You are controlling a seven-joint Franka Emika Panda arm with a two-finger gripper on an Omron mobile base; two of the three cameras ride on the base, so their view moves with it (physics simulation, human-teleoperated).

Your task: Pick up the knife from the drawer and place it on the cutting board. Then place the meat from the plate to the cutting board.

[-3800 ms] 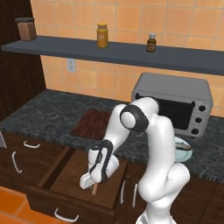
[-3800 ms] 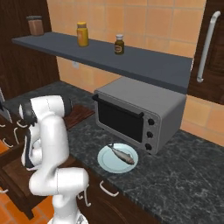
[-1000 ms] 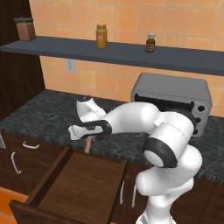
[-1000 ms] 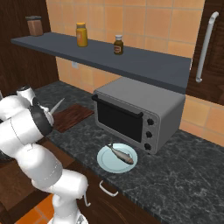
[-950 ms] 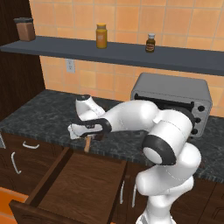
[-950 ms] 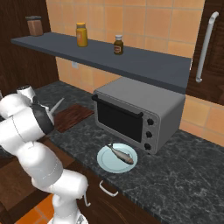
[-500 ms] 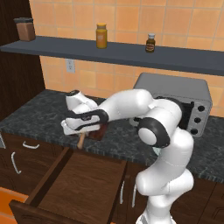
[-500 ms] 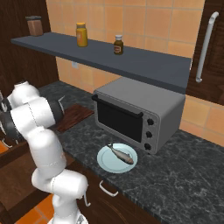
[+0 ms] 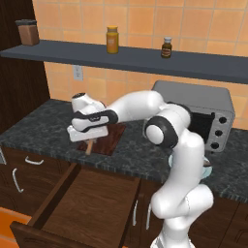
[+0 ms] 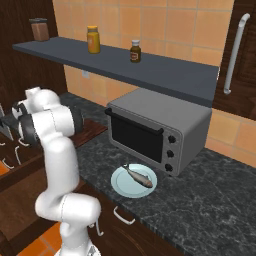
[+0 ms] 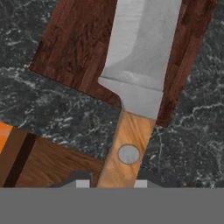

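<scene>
The small kitchen knife with a silvery grey blade and light tan wooden handle (image 11: 131, 113) is held by its handle between the closed fingers of the two-finger gripper (image 11: 109, 183). In the hand view the blade is seen lying over the flat rectangular dark reddish-brown wooden cutting board (image 11: 78, 48), while the handle reaches past the board's edge over the dark speckled stone counter (image 11: 57, 109); whether the blade is touching the board cannot be told. In the left base view the gripper (image 9: 88, 145) is seen at the near edge of the cutting board (image 9: 109, 138), with the tan handle (image 9: 89, 147) pointing down toward the counter's front.

The wide dark brown wooden drawer (image 9: 92, 206) is pulled open below the counter (image 9: 43, 131), and its flat wood bottom is exposed.

In the right base view, the slim silvery-grey fish-like piece of meat (image 10: 137, 175) is seen lying on the round shallow pale blue-white plate (image 10: 122, 185), which is set on the counter just in front of the grey toaster oven (image 10: 160, 132), well apart from the cutting board (image 10: 92, 129). Three jars are stood on the dark wall shelf (image 9: 145, 60) above.
</scene>
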